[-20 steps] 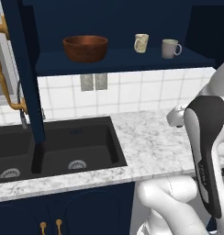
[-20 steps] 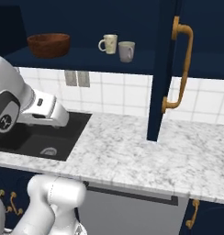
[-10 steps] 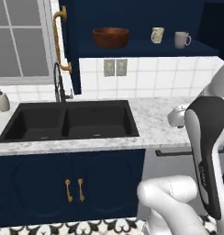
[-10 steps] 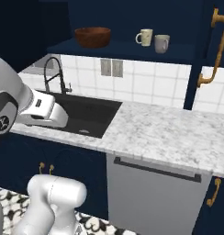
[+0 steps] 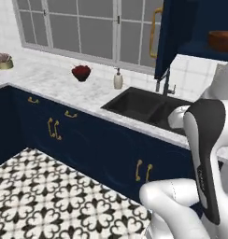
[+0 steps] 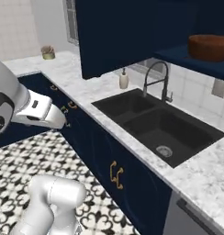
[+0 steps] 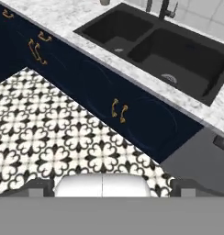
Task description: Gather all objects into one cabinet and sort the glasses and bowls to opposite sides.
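Bowl (image 6: 209, 47), wide brown wood, sits on the open shelf of the navy wall cabinet (image 6: 114, 32), at its near edge above the black sink (image 6: 159, 126). Gripper (image 7: 102, 186) tips stand wide apart, empty, aimed at floor tiles and base cabinets. Step judged: driving, searching for stray cups. Next move: locate mugs. Faucet (image 6: 158, 79), soap bottle (image 5: 117, 79), red potted plant (image 5: 81, 72) crowd the counter (image 5: 50, 79).
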Available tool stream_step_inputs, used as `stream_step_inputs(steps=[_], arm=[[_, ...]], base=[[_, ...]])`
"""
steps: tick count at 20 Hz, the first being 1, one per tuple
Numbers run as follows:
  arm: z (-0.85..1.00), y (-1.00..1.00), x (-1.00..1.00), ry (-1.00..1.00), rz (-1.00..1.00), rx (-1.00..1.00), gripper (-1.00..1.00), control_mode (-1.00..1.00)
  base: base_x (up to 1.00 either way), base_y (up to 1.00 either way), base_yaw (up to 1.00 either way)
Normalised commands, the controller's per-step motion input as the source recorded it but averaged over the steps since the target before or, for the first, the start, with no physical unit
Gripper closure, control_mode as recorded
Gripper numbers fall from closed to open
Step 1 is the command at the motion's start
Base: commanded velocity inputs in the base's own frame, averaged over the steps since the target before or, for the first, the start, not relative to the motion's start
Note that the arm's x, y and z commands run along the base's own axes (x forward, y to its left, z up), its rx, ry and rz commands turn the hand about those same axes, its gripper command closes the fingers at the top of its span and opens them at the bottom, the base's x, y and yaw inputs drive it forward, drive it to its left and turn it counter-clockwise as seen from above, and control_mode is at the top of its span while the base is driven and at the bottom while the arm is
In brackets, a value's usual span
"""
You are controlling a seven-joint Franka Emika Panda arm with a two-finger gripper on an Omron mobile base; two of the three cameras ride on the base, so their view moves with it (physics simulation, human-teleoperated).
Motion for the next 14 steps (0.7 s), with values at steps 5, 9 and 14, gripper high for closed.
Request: stream_step_inputs(steps=[5,9,14], arm=[[0.0,0.0,0.0,0.0,0.0,0.0,-1.0,1.0],[0.0,0.0,0.0,0.0,0.0,0.0,-1.0,1.0],[0.0,0.0,0.0,0.0,0.0,0.0,-1.0,1.0]], base=[[-0.21,0.02,1.0],[-0.19,0.0,1.0],[-0.2,0.03,1.0]])
